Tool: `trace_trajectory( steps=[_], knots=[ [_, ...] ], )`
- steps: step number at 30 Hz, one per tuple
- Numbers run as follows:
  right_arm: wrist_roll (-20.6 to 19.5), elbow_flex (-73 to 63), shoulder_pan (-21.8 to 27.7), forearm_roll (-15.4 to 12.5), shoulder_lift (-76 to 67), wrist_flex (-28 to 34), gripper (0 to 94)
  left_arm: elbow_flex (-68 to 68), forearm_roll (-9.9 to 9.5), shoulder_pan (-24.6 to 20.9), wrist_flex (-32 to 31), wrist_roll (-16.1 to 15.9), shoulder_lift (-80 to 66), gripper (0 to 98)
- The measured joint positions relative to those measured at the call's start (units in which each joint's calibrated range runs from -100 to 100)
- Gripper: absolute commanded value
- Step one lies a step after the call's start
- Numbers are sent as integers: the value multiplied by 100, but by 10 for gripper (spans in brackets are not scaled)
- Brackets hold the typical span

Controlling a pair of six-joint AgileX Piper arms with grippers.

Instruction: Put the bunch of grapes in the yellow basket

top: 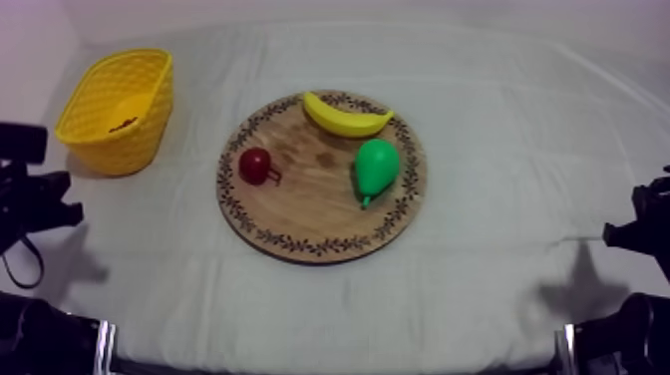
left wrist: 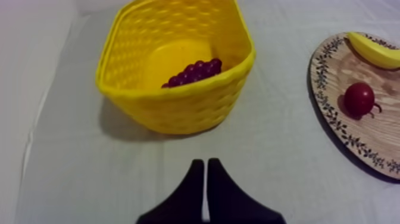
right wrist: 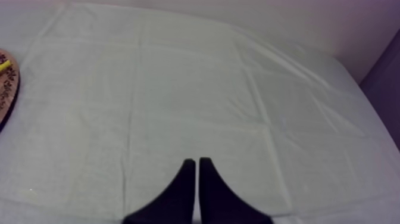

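Left fingers (left wrist: 190, 196) and right fingers (right wrist: 184, 190) are closed, holding nothing. The grapes (left wrist: 193, 72) lie in the basket (left wrist: 178, 110), so I think I need no next move.

You are getting open grey-white cloth (top: 518, 130) right of the round patterned-rim wooden board (top: 304, 209); the yellow woven basket (top: 110, 150) is standing at its left, a bare lane lying between.

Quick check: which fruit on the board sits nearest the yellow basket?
The small red fruit, on the side of the wooden board that faces the yellow basket. The banana and the pear lie farther across the board.
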Motion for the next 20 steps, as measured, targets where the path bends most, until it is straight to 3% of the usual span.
trace_trajectory(
  steps=[6,15,20],
  knots=[
    [0,0,0,0,0,0,3,630,-332,80,321,301,-1198,0],
    [1,0,0,0,0,0,3,676,-374,132,355,1342,-2286,0],
    [1,0,0,0,0,0,3,754,-374,197,311,1561,-2681,0]
  ],
)
